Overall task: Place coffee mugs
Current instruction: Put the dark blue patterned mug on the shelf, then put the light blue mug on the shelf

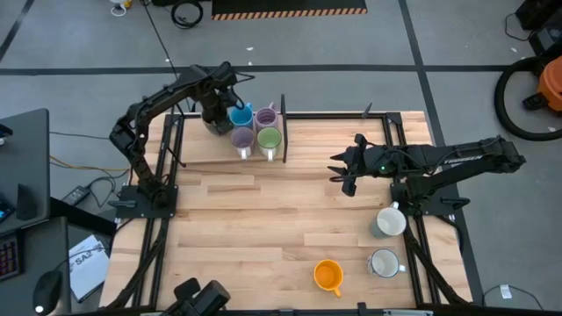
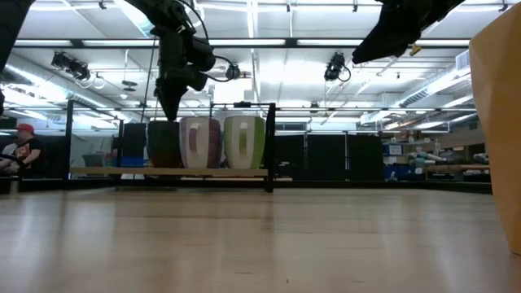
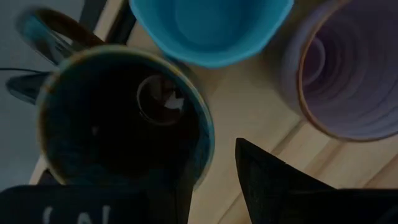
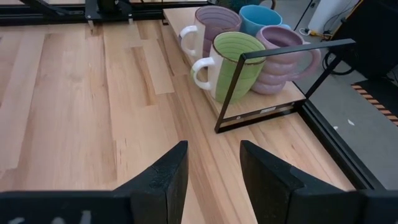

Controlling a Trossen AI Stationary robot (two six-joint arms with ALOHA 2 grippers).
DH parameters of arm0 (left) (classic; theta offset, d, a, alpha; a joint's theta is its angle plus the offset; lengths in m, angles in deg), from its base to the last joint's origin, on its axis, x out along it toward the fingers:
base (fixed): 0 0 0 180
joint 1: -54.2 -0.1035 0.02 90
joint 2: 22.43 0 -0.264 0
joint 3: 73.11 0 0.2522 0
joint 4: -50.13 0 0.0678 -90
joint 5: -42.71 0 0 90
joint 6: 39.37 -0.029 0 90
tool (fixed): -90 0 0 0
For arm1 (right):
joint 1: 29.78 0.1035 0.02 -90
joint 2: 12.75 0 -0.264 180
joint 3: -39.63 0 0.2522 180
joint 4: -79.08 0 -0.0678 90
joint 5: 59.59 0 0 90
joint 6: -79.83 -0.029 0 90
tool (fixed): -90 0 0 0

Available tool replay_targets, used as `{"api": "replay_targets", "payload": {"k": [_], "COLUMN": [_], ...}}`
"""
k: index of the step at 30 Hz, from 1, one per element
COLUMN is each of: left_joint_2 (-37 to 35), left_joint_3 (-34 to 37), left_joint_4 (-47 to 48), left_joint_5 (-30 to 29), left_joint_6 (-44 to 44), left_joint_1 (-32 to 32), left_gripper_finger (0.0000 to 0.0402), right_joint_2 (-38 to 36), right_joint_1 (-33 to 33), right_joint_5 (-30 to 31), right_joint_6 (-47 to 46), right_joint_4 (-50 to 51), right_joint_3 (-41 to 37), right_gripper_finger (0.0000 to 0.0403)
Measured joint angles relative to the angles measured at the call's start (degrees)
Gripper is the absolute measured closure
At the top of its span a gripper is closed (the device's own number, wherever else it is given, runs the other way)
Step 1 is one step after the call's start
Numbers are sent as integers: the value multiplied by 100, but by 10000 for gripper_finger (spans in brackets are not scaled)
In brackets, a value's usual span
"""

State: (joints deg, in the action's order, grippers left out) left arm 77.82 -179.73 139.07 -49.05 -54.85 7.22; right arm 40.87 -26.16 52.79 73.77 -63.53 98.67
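Observation:
A dark brown mug stands on the low wooden shelf at the far left, beside a blue mug, two lilac mugs and a green mug. My left gripper is open right above the brown mug. My right gripper is open and empty above the table's right middle. Two white mugs and an orange mug stand on the table at the near right. My left gripper comes from above, pointing down, astride the brown mug's rim on the side toward the lilac mug. One finger is over the hollow and one finger is outside. Bare wood shows between the outer finger and the rim; whether either touches, I cannot tell.
A black metal frame closes the shelf's right end next to the green mug. Black rails run along the table's sides. Bare wood lies between the shelf and the near-right mugs.

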Motion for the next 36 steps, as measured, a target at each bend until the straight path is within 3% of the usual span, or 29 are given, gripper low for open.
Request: {"api": "replay_targets", "payload": {"k": [19, 25, 30, 36], "left_joint_2": [-456, -800, -1054, -1008], "left_joint_3": [-96, -96, -96, -96], "left_joint_4": [437, 431, -256, -1140], "left_joint_5": [81, 1341, 2462, 2619], "left_joint_6": [-189, -947, -1408, -1050], "left_joint_1": [8, 186, 794, 1757], "left_gripper_finger": [278, 278, 278, 278], "right_joint_2": [1, 1, -1, -38], "right_joint_1": [0, -2, -150, -191], "right_joint_5": [-108, -97, 27, -4], "right_joint_6": [-102, 190, 336, 166], "right_joint_4": [-48, 16, -260, -657], "right_joint_3": [0, -2, -269, -815], "right_gripper_finger": [252, 252, 252, 252]}}
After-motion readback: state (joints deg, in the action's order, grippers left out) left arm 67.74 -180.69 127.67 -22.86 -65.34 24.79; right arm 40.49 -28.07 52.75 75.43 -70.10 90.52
